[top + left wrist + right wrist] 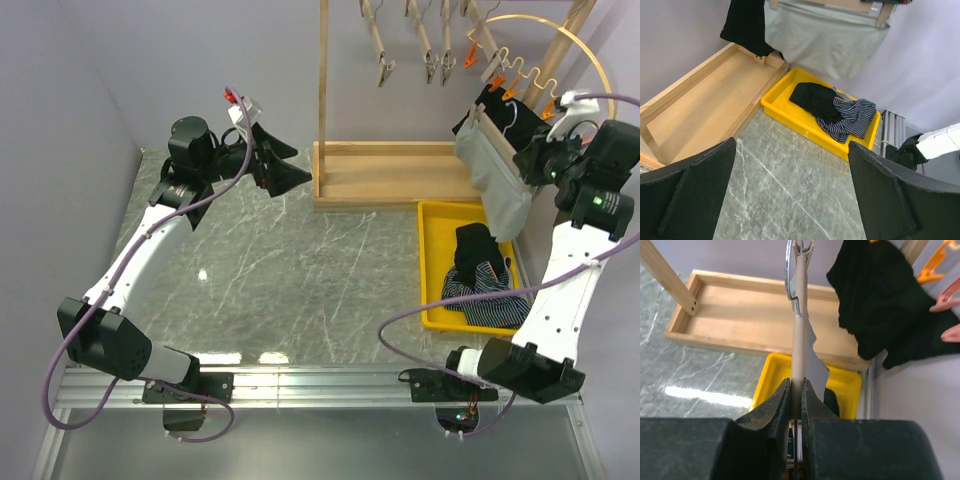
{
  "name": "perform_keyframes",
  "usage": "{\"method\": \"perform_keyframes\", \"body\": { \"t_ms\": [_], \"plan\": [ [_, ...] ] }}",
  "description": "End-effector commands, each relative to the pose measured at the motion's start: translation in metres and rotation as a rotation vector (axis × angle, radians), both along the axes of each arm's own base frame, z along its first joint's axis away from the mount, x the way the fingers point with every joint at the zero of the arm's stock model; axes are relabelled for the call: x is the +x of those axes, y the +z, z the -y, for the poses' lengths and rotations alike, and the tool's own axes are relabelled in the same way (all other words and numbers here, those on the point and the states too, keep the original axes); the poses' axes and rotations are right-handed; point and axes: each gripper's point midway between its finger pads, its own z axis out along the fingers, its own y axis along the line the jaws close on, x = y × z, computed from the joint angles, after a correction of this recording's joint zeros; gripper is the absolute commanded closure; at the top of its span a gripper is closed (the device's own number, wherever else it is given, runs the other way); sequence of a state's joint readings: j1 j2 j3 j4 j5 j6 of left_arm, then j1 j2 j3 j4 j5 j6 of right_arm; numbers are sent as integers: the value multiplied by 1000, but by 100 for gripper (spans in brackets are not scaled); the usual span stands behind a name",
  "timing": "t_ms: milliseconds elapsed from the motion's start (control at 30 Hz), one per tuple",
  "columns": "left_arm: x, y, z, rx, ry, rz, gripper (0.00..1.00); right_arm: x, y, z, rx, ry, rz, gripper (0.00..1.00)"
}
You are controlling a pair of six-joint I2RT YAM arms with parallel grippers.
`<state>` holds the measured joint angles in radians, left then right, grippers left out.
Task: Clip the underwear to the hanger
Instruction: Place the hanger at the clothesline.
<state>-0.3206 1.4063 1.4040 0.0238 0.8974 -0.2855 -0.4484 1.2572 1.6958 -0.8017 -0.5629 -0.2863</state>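
Gripping the wooden hanger edge-on, your right tool was clenched on its bar, up by the right end of the wooden rack. The grey underwear hung from that hanger above the yellow tray, with a black garment just beside it. Your left tool stood released, jaws wide apart and holding nothing, above the table near the rack's left end. In the tray lay black underwear and a striped pair, touching.
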Motion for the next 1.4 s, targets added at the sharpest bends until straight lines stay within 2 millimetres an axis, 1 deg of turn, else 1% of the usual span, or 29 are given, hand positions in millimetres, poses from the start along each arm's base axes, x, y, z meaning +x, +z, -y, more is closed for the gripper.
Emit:
{"method": "perform_keyframes", "body": {
  "t_ms": [0,67,100,167,200,233,267,300,367,400,467,500,567,600,633,667,700,733,800,867,900,1067,1100,1167,1200,1233,1267,1333,1367],
  "plan": [
    [-5,6,5,-20,-34,25,1,12,47,2,-39,48,137,100],
    [-5,5,6,-20,-34,25,1,20,52,5,-20,50,149,100],
    [-6,5,6,-21,-36,25,1,23,63,5,-27,54,179,100],
    [-7,5,6,-22,-37,24,1,33,65,7,1,56,183,100],
    [-7,4,6,-23,-37,24,1,35,75,8,-2,58,206,100],
    [-7,3,6,-21,-39,22,1,39,77,10,15,54,210,100],
    [-7,3,6,-22,-39,22,1,46,74,13,27,51,203,100],
    [-8,3,7,-23,-40,21,1,48,82,14,24,51,223,100],
    [-8,2,6,-22,-40,19,1,58,82,21,43,34,226,100],
    [-8,1,6,-21,-39,15,1,61,91,22,41,30,249,100],
    [-9,0,5,-17,-39,15,1,70,90,28,47,24,251,100],
    [-9,-1,5,-14,-36,16,1,71,100,29,37,21,278,100],
    [-10,-3,4,-10,-35,18,1,80,102,33,49,19,284,100],
    [-10,-3,4,-9,-35,18,1,82,113,33,53,20,312,100],
    [-10,-3,4,-10,-34,16,1,83,117,33,56,23,325,100],
    [-10,-3,4,-11,-34,15,1,88,117,34,67,26,327,100],
    [-11,-5,4,-11,-37,11,1,89,127,34,63,29,356,100],
    [-11,-5,4,-12,-37,12,1,94,127,35,85,32,356,100],
    [-10,-6,4,-11,-34,9,1,97,138,35,82,37,395,100],
    [-11,-6,4,-11,-35,11,1,103,138,37,116,35,401,100],
    [-11,-6,4,-11,-34,11,1,105,142,36,117,43,418,100],
    [-11,-10,3,-9,-31,5,1,116,145,30,175,71,439,100],
    [-11,-10,4,-9,-31,2,1,117,150,28,178,77,454,100],
    [-12,-11,3,-7,-29,2,1,124,148,30,193,79,454,100],
    [-13,-11,3,-6,-31,3,1,125,155,27,191,84,472,100],
    [-13,-12,3,-4,-31,0,1,131,152,28,195,86,467,100],
    [-13,-12,3,-4,-31,0,1,131,160,26,187,88,485,100],
    [-12,-14,3,-1,-29,-4,1,139,158,25,186,93,486,100],
    [-13,-13,2,-2,-28,0,1,138,166,24,180,95,504,100]
  ]
}}
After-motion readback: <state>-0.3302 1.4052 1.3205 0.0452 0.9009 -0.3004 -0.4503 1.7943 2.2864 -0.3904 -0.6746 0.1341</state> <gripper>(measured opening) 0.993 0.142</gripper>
